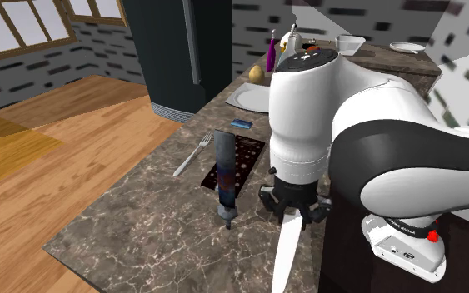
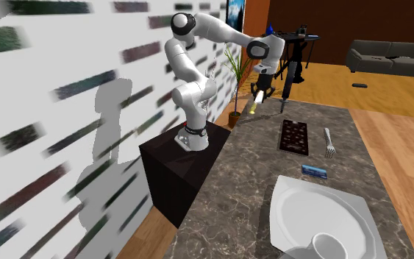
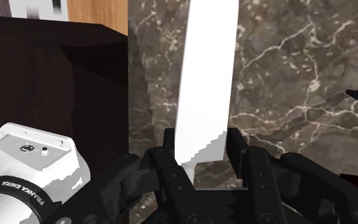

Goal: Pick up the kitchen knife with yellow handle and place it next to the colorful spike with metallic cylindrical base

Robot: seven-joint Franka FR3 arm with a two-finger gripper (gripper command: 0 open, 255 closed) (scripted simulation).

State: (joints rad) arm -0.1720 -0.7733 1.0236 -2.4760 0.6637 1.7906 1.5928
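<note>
Brown marble bench [image 1: 141, 225] — long and narrow, with a bare stretch toward the shoulder view's lower left. Kitchen knife [image 1: 286, 250] pinched at the handle end between black fingers [image 3: 170, 168] of gripper [image 1: 296, 212], white blade roughly level above bench. Close to the bench edge, beside dark stand [image 3: 56, 70]. Colorful spike [image 1: 226, 179] upright, near the knife on the shoulder view's left, at the end of dark tray [image 1: 245, 158]. Fork [image 1: 192, 154] just beyond tray — near the opposite edge. Plate [image 1: 249, 97] well apart.
</note>
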